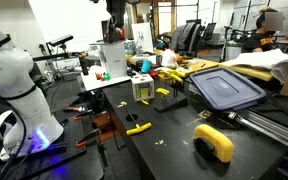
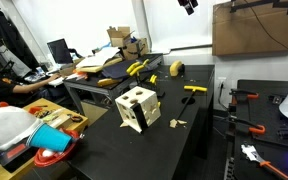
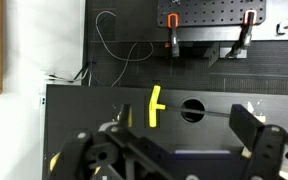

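Observation:
My gripper [image 3: 174, 135] hangs high above the black table [image 3: 104, 110], open, with nothing between its fingers [image 3: 249, 125]. In an exterior view it shows only at the top edge, as a dark gripper [image 2: 189, 5]. Straight below it in the wrist view lies a yellow T-shaped piece [image 3: 155, 106] beside a round hole [image 3: 192, 109] in the tabletop. The same yellow piece [image 2: 194, 89] [image 1: 137, 128] lies flat in both exterior views. A wooden cube with cut-out holes [image 2: 137, 108] [image 1: 143, 88] stands on the table a short way from it.
A yellow roll [image 1: 214, 142] [image 2: 178, 68] and more yellow pieces [image 2: 136, 68] lie on the table. A dark blue bin lid [image 1: 227, 88] sits at one side. Red-handled clamps [image 3: 172, 20] lie past the table edge. A red bowl [image 2: 52, 157] is near the front corner.

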You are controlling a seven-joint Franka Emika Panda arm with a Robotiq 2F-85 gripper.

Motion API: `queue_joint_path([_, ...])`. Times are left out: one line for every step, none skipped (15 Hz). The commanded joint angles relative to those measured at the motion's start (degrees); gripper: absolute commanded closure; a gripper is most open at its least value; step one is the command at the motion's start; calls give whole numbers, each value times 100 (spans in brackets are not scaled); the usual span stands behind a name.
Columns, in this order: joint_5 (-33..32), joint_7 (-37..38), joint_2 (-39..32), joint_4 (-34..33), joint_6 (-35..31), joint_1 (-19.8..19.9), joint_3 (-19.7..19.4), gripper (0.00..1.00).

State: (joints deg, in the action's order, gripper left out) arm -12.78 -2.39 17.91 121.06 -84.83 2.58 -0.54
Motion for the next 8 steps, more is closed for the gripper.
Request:
queue_joint_path([170,227,-209,-7,-70,-117,22,0])
queue_joint_path([211,245,-268,-16,-79,-138,19,0])
queue_joint_path([257,300,-340,-26,-94,-151,16,0])
queue_joint_path([318,351,-409,-34,-88,-162,11,0])
queue_joint_path([398,386,-478,-32,-94,-171,6,0])
queue_joint_path([466,475,-546,-28,-112,-171,8,0])
queue_joint_path([544,504,-611,-31,-118,-169,2,0])
queue_joint_path([634,564,-682,-37,-127,-162,-5,0])
